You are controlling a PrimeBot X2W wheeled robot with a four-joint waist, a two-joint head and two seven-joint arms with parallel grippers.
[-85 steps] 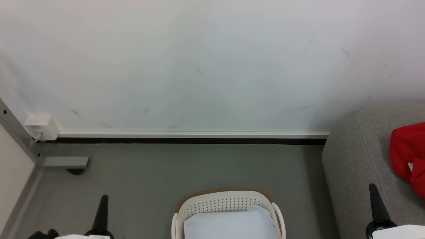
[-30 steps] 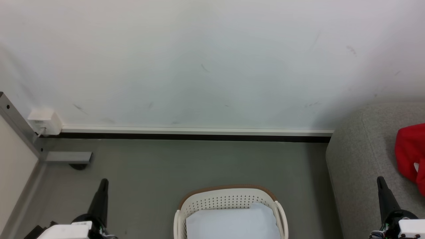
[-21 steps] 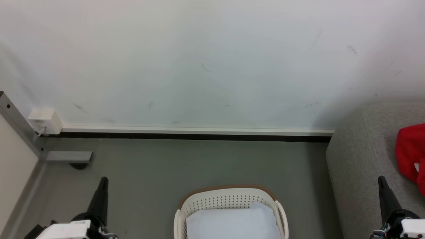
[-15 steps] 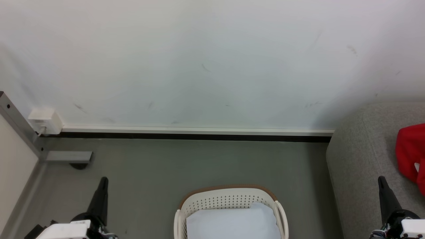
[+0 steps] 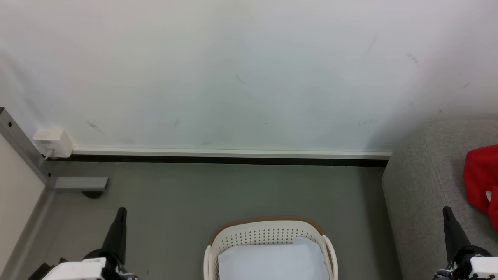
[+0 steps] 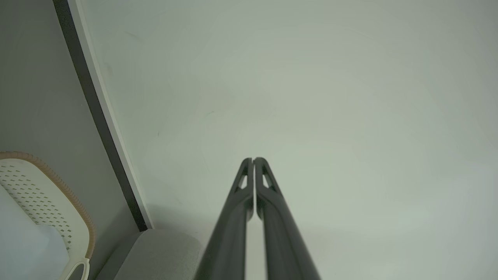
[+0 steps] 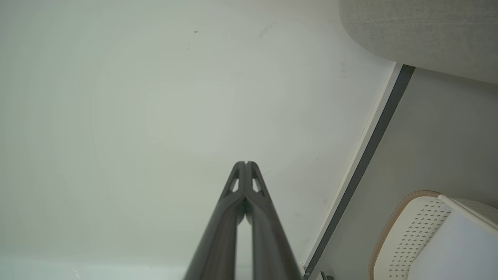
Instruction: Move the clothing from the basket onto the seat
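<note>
A white wall (image 5: 233, 77) with a dark baseboard (image 5: 229, 159) stood behind the grey floor (image 5: 214, 190). A small white box (image 5: 51, 141) sat low on the wall at the left, above a grey metal bracket (image 5: 79, 183). The basket (image 5: 268, 222) stood on the floor between the arms, with a pale pad (image 5: 272, 261) lying inside it. The clothing (image 5: 479, 179) lay on the seat (image 5: 424, 186), at the right edge. The left end effector (image 5: 122, 210) pointed up over the floor, its fingers pressed together and holding nothing. The right end effector (image 5: 446, 210), likewise closed and empty, pointed up over the seat.
</note>
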